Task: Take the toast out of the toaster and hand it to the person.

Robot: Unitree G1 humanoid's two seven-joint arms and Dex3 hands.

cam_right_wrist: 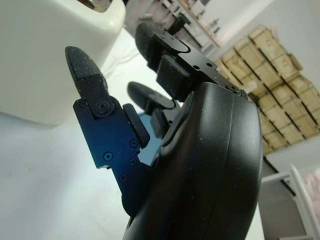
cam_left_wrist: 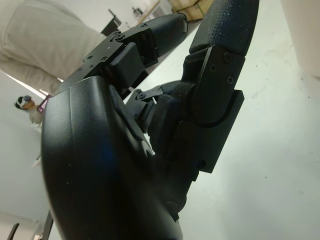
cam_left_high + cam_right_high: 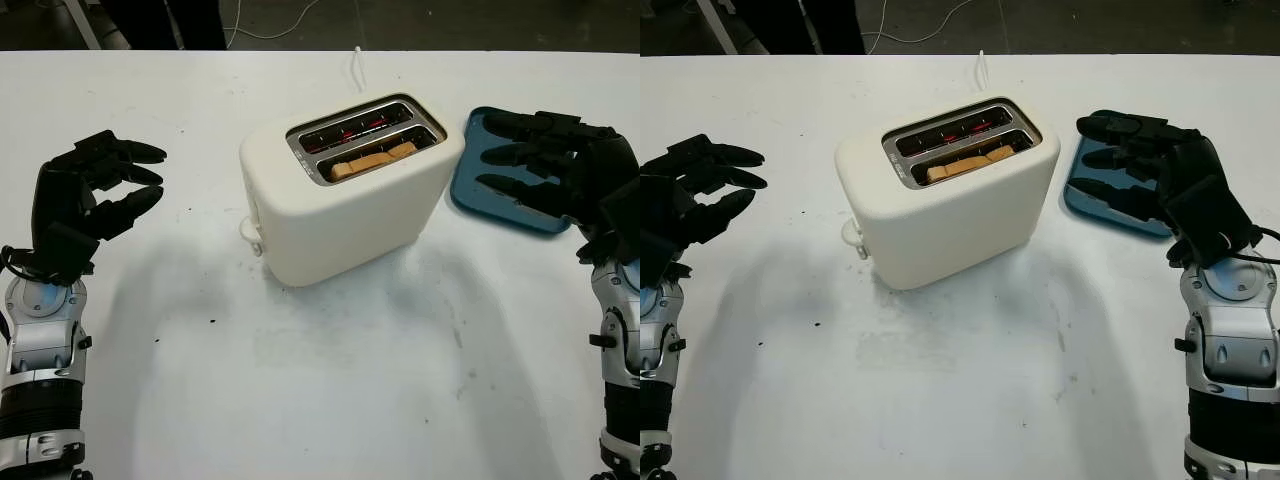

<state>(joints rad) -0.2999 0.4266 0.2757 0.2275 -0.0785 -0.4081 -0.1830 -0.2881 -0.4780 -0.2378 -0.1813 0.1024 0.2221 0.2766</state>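
Right hand (image 3: 1150, 170) is up off the table, right of the toaster (image 3: 945, 205), palm turned toward it, fingers (image 3: 1120, 128) extended and holding nothing. It hangs over a blue tray (image 3: 1090, 205) that lies flat just right of the toaster; contact with the tray can't be judged from the head views. Right wrist view adds what the head views lack: the toaster's cream side wall close ahead of the fingertips with a visible gap, and stacked cardboard boxes (image 1: 272, 55) in the room behind.

Left hand (image 3: 95, 190) mirrors it on the far side of the toaster, well apart from it, also raised, palm facing in, open and empty. Left wrist view gives the hand's shell and fingers (image 2: 220, 75) close up over bare white table (image 2: 280, 150) (plus a person's light-coloured clothing in the background, not seen from the head).

Toast (image 3: 372, 160) sits down in the toaster slot nearer the robot, top edge just below the rim; the farther slot shows red inside. Toaster stands upright mid-table, angled, lever knob (image 3: 248, 232) on its left end. White cord (image 3: 355, 68) runs off behind it toward the table's far edge.
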